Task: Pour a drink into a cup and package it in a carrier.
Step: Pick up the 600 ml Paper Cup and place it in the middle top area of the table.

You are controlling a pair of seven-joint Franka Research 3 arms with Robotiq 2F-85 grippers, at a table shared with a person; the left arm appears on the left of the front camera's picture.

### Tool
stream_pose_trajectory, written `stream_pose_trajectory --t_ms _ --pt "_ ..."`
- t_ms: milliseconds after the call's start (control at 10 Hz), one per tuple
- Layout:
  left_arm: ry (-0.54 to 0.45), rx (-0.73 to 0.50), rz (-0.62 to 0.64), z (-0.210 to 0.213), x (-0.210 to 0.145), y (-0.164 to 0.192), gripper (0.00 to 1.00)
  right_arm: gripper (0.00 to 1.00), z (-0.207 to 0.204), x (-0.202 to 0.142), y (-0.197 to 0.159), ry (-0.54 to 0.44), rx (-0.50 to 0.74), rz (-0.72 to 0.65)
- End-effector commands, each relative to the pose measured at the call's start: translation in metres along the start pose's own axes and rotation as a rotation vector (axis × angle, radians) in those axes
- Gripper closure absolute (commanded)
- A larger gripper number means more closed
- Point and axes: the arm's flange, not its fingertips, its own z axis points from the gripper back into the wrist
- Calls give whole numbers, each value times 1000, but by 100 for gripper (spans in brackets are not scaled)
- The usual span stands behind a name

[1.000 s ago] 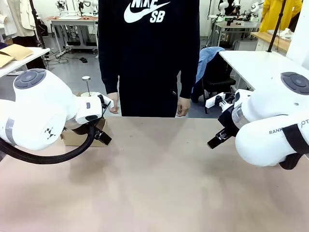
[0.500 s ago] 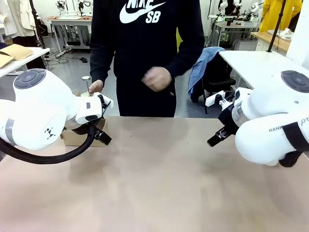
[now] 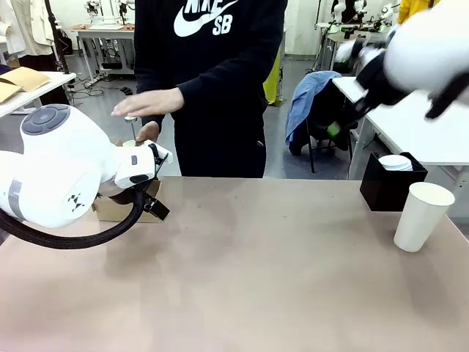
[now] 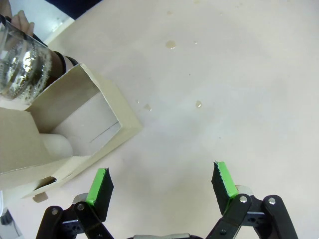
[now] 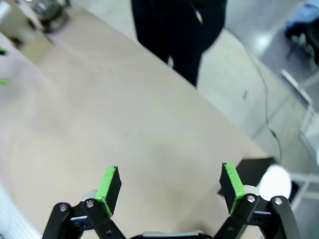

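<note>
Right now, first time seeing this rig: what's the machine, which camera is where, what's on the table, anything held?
Two white robot arms share a table with a person standing across it. The front picture looks from between the arms: left arm low on the left, right arm high on the right. The other two pictures come from cameras on the wrists, looking along each gripper's green-padded fingers. The left gripper and right gripper are both open, holding nothing. On the table: a carrier at the left, a cup and a black box at the right. A glass pitcher is behind the carrier, the person's hand just above it.
</note>
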Motion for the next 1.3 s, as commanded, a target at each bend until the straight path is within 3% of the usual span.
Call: stream_pose_trajectory --t_ms 0,100,300,700,900,1100,1200 --pt "0 0 0 0 0 0 0 0 26 -15 -88 -72 224 46" --pt "0 0 0 0 0 0 0 0 44 -39 -124 -161 289 67" --pt "0 0 0 0 0 0 0 0 64 -119 -176 -379 363 171" --pt "0 0 0 0 0 0 0 0 30 -278 -195 -729 374 182" --pt "0 0 0 0 0 0 0 0 4 -332 -203 -817 422 84" --pt "0 0 0 0 0 0 0 0 -16 -352 -204 -855 448 57" --pt "0 0 0 0 0 0 0 0 -2 -355 -187 -814 412 61"
